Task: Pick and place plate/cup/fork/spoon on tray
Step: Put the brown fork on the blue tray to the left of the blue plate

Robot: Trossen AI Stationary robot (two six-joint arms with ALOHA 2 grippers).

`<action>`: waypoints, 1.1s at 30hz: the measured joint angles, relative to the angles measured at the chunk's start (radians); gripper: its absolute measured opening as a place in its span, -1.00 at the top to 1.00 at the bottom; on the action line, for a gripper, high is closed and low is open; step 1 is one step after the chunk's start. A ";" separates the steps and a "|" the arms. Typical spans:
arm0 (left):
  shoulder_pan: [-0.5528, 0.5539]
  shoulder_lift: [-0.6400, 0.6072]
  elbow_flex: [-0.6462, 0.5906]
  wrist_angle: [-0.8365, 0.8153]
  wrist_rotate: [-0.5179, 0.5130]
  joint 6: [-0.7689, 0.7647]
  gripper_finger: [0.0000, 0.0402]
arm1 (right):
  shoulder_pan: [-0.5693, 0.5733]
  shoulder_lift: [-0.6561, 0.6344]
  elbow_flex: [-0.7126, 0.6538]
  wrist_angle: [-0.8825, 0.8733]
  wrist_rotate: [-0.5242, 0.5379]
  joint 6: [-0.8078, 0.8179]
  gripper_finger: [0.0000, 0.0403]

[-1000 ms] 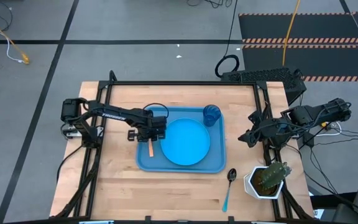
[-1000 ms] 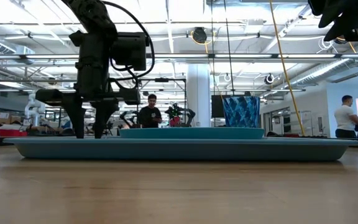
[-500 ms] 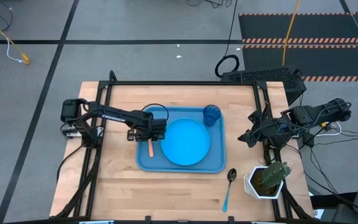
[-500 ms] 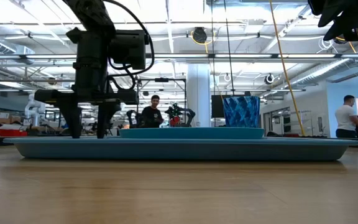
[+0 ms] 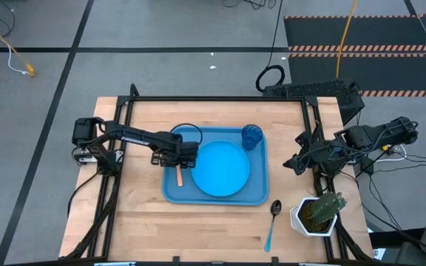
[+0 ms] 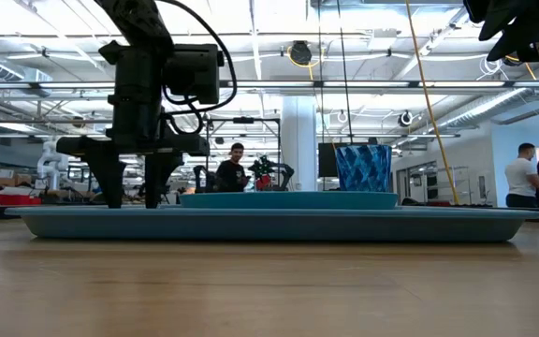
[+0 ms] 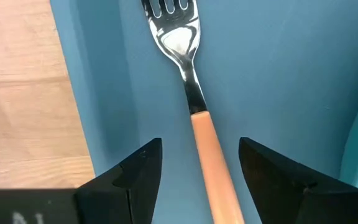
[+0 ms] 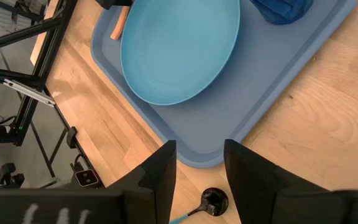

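Observation:
The blue tray (image 5: 213, 199) lies mid-table. The round blue plate (image 5: 220, 168) lies flat on it, and the dark blue cup (image 5: 251, 137) stands upright on its far right corner. The orange-handled fork (image 5: 179, 176) lies flat on the tray's left strip beside the plate. My left gripper (image 5: 181, 164) points down over the fork, open; in the left wrist view (image 7: 201, 146) its fingers stand on either side of the handle (image 7: 211, 162) with gaps, touching nothing. The spoon (image 5: 272, 222) lies on the table near the tray's near right corner. My right gripper (image 5: 291, 162) waits open at the right edge, held high.
A white pot with a cactus (image 5: 318, 213) stands at the table's near right corner, close to the spoon. A black frame (image 5: 213, 98) borders the table's far and side edges. Bare wood lies left of and in front of the tray.
My left gripper's fingers have spread a little wider over the fork, staying low over the tray's left strip. The fork lies where it was on the tray.

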 joint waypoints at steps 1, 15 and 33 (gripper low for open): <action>0.000 0.000 0.000 0.000 -0.001 0.000 -0.08 | 0.000 0.000 0.000 0.000 0.000 0.001 0.37; 0.000 0.000 0.000 0.000 -0.001 0.191 -0.08 | 0.000 0.000 0.000 0.000 0.000 0.007 0.37; 0.000 0.000 0.000 -0.063 -0.001 0.257 -0.08 | 0.000 0.000 0.000 0.000 0.000 0.007 0.37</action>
